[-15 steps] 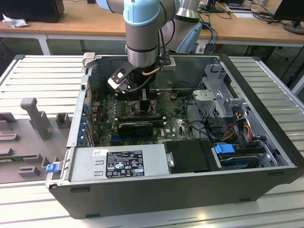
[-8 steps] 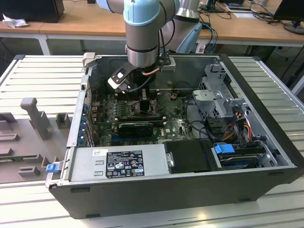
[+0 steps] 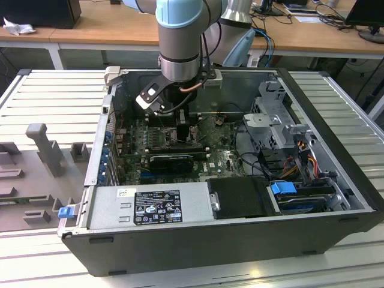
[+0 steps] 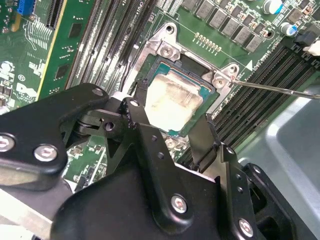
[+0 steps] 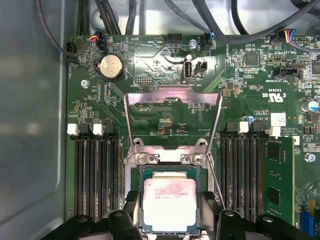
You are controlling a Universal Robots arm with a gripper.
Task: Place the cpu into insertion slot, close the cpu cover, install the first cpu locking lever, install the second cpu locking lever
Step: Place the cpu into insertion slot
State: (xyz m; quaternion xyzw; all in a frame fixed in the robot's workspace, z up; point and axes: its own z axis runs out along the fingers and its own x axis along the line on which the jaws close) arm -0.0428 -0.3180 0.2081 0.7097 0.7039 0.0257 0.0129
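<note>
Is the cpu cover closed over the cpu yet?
No, in the first wrist view the cpu cover stands swung open, leaving the cpu bare.

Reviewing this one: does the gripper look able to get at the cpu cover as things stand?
Probably yes. The cpu cover stands swung open off the insertion slot with nothing over it, and the gripper hangs close by at the seated cpu.

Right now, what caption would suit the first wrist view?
Open gripper straddles the cpu seated in the insertion slot; the cpu cover stands open.
</note>
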